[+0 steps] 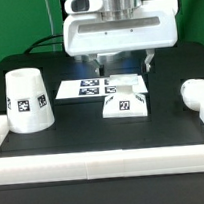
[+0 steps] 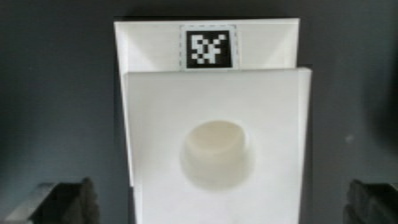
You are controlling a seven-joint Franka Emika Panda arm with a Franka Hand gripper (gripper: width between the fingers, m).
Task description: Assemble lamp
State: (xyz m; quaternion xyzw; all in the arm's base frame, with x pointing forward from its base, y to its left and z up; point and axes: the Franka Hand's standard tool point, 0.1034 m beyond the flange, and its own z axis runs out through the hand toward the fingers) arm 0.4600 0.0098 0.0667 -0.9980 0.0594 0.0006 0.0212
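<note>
The lamp's flat square base [image 1: 123, 101], socket facing up, lies mid-surface [image 1: 93, 139] just beside the marker board [image 1: 87, 87]. It sits right under the tool [image 1: 122, 66], whose jaws stand apart with nothing clamped; in the wrist view the dark fingertips [image 2: 68, 203] flank the base and its round socket [image 2: 217, 152]. The shade [image 1: 28, 99] stands wide end down at the exterior view's left, and the bulb [image 1: 196, 92] lies at its right, both well apart from the tool.

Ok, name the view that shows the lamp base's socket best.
Wrist view: it looks down onto the base and its round socket. The exterior view shows only the base's tagged front below the hand.
</note>
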